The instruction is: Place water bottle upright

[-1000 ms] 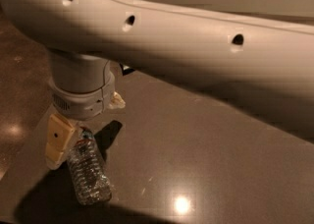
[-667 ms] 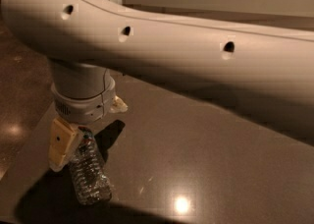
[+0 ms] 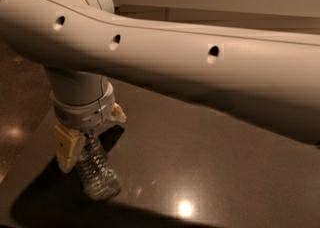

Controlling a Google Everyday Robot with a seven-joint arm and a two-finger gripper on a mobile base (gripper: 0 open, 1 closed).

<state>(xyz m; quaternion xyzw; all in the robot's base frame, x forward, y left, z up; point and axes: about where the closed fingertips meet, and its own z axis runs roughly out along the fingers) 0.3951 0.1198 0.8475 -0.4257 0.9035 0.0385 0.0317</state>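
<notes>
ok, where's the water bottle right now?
Lower left of the camera view: the water bottle leans tilted between the open fingers of the end effector, below the wrist, base on the dark tabletop.

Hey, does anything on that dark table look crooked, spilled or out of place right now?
The water bottle is askew. It leans with its base toward the lower right, on the dark table, and its neck is between the open fingers of the end effector at lower left. It is not yet upright. No spill shows.
</notes>
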